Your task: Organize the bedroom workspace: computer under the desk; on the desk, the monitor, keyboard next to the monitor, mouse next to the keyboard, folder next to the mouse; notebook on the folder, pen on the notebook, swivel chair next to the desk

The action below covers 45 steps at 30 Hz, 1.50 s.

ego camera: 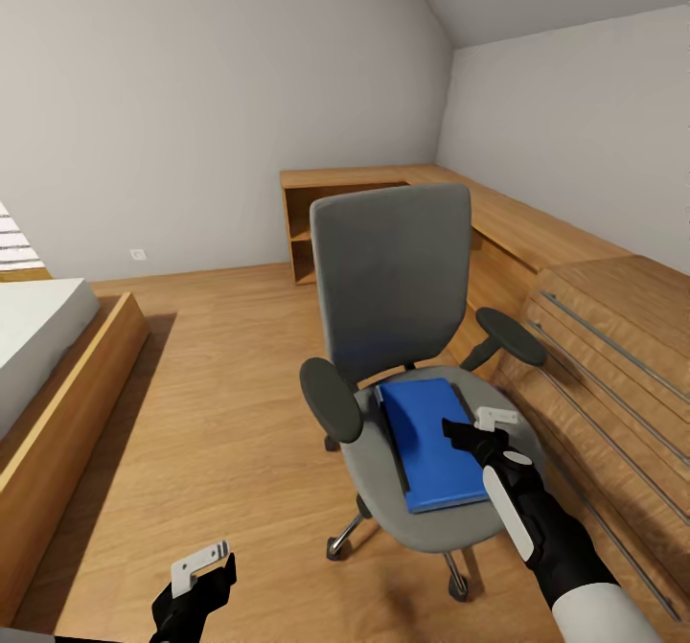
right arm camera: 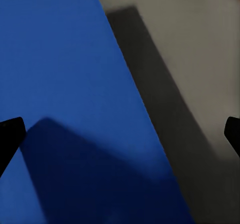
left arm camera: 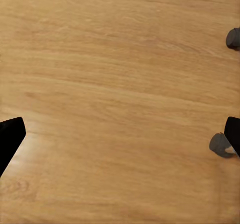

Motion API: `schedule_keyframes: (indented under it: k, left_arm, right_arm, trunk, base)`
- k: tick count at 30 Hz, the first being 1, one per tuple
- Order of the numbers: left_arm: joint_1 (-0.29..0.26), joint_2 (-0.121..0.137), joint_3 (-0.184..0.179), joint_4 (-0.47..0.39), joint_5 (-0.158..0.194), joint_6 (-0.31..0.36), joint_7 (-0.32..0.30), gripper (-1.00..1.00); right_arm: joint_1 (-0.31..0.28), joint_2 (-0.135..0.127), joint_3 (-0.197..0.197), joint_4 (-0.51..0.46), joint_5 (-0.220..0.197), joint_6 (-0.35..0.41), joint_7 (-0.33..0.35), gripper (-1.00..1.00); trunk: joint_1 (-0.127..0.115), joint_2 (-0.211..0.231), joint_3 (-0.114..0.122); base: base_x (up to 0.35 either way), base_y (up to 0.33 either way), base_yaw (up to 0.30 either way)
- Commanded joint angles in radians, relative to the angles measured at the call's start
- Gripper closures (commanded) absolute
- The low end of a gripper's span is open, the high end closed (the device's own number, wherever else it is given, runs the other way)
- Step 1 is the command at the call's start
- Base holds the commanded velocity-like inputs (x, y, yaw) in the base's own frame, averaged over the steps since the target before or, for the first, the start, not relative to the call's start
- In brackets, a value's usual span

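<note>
Right gripper (ego camera: 479, 424) hovered fingers apart over blue folder (ego camera: 431, 442) on swivel chair (ego camera: 393, 279); left gripper (ego camera: 203, 566) hung low, spread.

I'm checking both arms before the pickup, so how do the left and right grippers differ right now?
The right gripper hangs over the blue folder on the chair seat; the left gripper hangs low over bare wood floor. The right reaches forward, the left sits near the body. Both are open, holding nothing.
</note>
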Motion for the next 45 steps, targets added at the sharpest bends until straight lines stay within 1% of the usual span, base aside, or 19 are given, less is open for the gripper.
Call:
schedule_keyframes:
  k: [1,5,14,22,29,45]
  left_arm:
    - [-0.002,0.000,-0.003,-0.002,-0.001,-0.001,0.004,-1.00]
    - [-0.002,0.000,-0.003,-0.002,-0.001,-0.001,0.005,-1.00]
    - [-0.002,0.000,-0.003,-0.002,-0.001,-0.001,0.004,-1.00]
    - [-0.002,0.000,-0.003,-0.002,-0.001,-0.001,0.004,-1.00]
    - [-0.002,0.000,-0.003,-0.002,-0.001,-0.001,0.004,-1.00]
    - [-0.002,0.000,-0.003,-0.002,0.001,-0.001,0.006,-1.00]
  right_arm:
    - [0.000,-0.001,0.004,0.036,-0.015,0.003,-0.010,-1.00]
    - [0.000,-0.001,0.004,0.036,-0.015,0.003,-0.010,-1.00]
    - [0.000,-0.002,0.004,0.036,-0.015,0.003,-0.010,-1.00]
    - [0.000,-0.001,0.004,0.036,-0.015,0.002,-0.010,-1.00]
    - [0.000,-0.002,0.004,0.036,-0.015,0.003,-0.010,-1.00]
    - [0.000,-0.002,0.004,0.036,-0.015,0.003,-0.010,-1.00]
  trunk:
    - [0.000,0.000,-0.001]
    - [0.000,0.000,-0.001]
    - [0.000,0.000,-0.001]
    - [0.000,0.000,-0.001]
    - [0.000,0.000,-0.001]
    - [0.000,0.000,-0.001]
  base:
    - [-0.009,0.000,0.000]
    - [-0.055,0.000,0.000]
    - [-0.230,0.000,0.000]
    - [-0.088,0.000,0.000]
    - [-0.205,0.000,0.000]
    - [-0.018,0.000,0.000]
